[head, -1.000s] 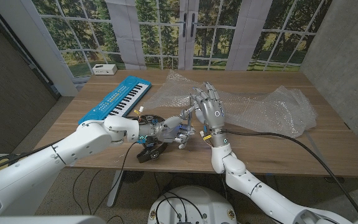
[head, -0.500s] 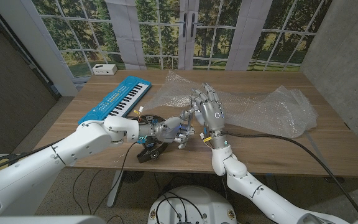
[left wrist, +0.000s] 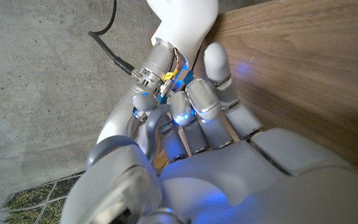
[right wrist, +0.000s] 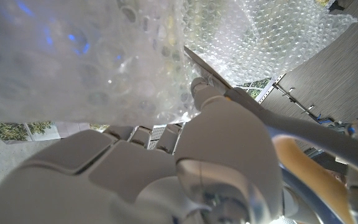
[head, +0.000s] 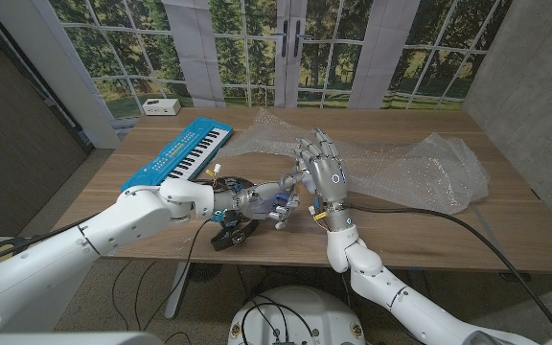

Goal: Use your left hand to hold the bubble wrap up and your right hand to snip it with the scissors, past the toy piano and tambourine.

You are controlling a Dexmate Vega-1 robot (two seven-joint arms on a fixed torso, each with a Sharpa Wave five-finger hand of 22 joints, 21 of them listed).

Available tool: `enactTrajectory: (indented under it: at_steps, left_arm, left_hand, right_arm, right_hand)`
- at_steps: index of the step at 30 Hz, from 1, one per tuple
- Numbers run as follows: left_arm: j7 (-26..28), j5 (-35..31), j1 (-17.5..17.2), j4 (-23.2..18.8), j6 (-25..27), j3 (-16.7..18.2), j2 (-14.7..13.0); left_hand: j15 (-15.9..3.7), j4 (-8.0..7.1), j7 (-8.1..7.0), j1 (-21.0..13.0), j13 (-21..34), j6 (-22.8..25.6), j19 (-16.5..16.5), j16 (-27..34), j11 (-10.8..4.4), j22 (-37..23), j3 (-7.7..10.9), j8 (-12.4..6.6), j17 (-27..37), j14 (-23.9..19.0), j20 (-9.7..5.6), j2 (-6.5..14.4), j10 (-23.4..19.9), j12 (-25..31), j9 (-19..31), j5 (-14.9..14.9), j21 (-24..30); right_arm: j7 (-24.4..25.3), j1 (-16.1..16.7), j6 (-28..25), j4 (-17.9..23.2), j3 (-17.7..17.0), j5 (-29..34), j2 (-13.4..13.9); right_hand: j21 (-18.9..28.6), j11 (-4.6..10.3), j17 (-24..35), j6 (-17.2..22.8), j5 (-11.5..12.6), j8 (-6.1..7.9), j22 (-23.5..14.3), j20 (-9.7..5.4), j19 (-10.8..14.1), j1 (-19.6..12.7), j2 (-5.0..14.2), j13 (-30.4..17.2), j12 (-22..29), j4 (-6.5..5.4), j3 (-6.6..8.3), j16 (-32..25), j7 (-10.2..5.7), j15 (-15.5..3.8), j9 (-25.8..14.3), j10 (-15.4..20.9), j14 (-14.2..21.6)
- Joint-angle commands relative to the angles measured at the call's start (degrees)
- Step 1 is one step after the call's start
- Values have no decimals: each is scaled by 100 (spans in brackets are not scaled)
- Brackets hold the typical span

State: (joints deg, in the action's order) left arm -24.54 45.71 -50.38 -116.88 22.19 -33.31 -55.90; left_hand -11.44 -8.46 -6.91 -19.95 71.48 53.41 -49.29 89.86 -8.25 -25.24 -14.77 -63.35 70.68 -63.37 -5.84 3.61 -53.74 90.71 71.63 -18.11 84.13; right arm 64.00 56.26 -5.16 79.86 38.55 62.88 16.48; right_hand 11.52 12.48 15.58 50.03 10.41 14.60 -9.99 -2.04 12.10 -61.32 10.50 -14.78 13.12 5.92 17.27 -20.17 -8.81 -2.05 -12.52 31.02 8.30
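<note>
On the wooden table (head: 420, 235), a large sheet of clear, crinkled bubble wrap (head: 410, 168) sprawls from the middle toward the far right side, one end bunched into a mound near the right edge. A blue toy piano keyboard with black and white keys (head: 178, 153) lies at an angle on the left part of the table, apart from the wrap. The silver-grey left hand (head: 262, 203) reaches in low over the near middle of the table, its fingers curled close against the right hand; whether it has hold of anything cannot be told, and the left wrist view shows its thumb and fingers bent by the grey-and-orange scissors handles next to the right arm's wrist. The silver-grey right hand (head: 322, 172) stands upright with its fingers raised against the near edge of the bubble wrap. In the right wrist view, a slim metal blade of the scissors (right wrist: 207, 70) runs out from the hand into the wrap, with orange handle loops by the fingers. A small white box (head: 161, 106) sits at the table's far left corner.
</note>
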Motion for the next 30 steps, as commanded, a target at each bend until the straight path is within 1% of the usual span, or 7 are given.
enactTrajectory:
  at_steps: [1,7,9,13,15,20,30]
  left_arm:
    - [-47,10,-17,38,-52,4,-8]
    - [-80,-13,-5,56,-69,-7,-6]
    - [-86,-13,-4,59,-73,-7,-5]
    - [-81,-9,-12,61,-81,-3,0]
    - [-81,-10,-12,65,-77,-7,2]
    - [-80,-5,-15,74,-76,-9,10]
    - [-88,-11,-2,106,-74,-18,27]
  left_hand:
    - [-10,-24,95,74,17,100,-8,14,-247,-30,-145,-2755,29,-16,-17,-194,-212,20,-4,40,41]
    - [-11,-42,91,136,16,89,-14,12,-236,-1,-238,-2754,26,-6,-11,-233,-208,21,-5,62,28]
    - [-12,-45,89,145,16,88,-10,13,-242,-6,-256,-2754,26,-6,-6,-234,-212,22,-5,66,32]
    - [-12,-49,78,165,16,92,-7,15,-242,-7,-292,-2755,26,-7,-4,-231,-206,21,-5,72,37]
    - [-13,-51,86,172,16,92,-1,15,-239,-15,-304,-2756,26,-8,-6,-228,-199,20,-5,74,42]
    - [-13,-55,87,192,15,92,-1,17,-245,-6,-335,-2756,26,-11,-6,-223,-200,20,-5,76,39]
    - [-13,-53,90,223,15,89,2,19,-246,-4,-392,-2757,27,-13,-6,-216,-205,22,-5,78,48]
  right_arm:
    - [0,31,-68,128,-6,-165,56]
    - [0,61,-92,146,-44,-220,0]
    - [0,46,-139,150,-7,-253,12]
    - [0,9,-129,158,68,-321,71]
    - [0,11,-130,149,57,-300,59]
    - [0,-6,-101,114,66,-261,70]
    - [0,51,145,57,-138,-31,-28]
  right_hand:
    - [40,-4,20,17,8,31,-15,-92,52,-14,9,-22,-18,-44,12,-72,-26,-1076,-12,18,100]
    - [38,-28,97,33,6,45,-23,-19,47,53,28,-94,77,-120,0,-179,-35,-1080,-3,158,267]
    - [39,-57,166,35,7,38,-27,66,48,131,13,-185,180,-182,-40,-237,-105,-1063,0,243,335]
    - [47,-77,491,-110,51,-99,-44,150,38,241,45,-735,721,-297,-90,-371,-224,-1064,-15,371,323]
    - [75,-75,853,-102,76,-161,-53,119,65,178,23,-1576,1486,-263,-93,-502,-246,-1092,-54,414,358]
    - [93,-67,1010,-88,94,-200,-54,2,114,77,26,-2151,2147,-225,-36,-543,-257,-1126,-84,662,612]
    - [97,-96,1078,-34,122,-194,-59,-126,121,1,34,-2415,2441,-206,17,-531,-200,-1143,-104,706,803]
